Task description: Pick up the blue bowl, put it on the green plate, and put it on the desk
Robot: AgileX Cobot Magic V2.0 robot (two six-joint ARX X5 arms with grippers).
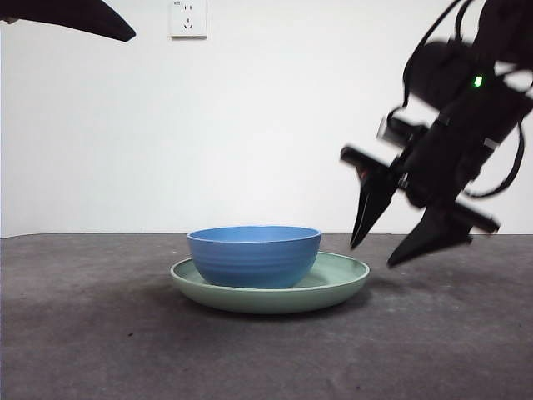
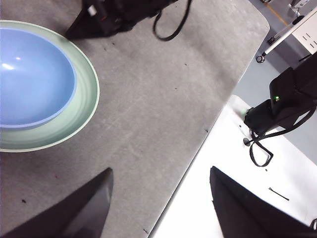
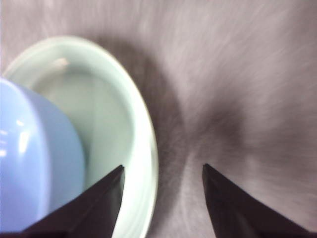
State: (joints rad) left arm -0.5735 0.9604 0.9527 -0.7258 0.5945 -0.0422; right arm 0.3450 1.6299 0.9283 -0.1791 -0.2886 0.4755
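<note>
Table (image 1: pixel 92 333): dark grey-brown, matte, faint light scuffs. Plain white wall (image 1: pixel 250 125) behind it, with a socket plate (image 1: pixel 188 18) high up.

Blue bowl (image 1: pixel 254 256) sits upright inside the green plate (image 1: pixel 333 287), plate flat on the table near centre.

Right claw (image 1: pixel 379 254): hangs tilted above the table just beside the plate's rim, jaws spread apart, nothing held, tips clear of both plate and bowl; wrist picture motion-blurred.

Left claw (image 2: pixel 161 191): jaws wide apart, empty, up over the table's edge, well apart from the plate
</note>
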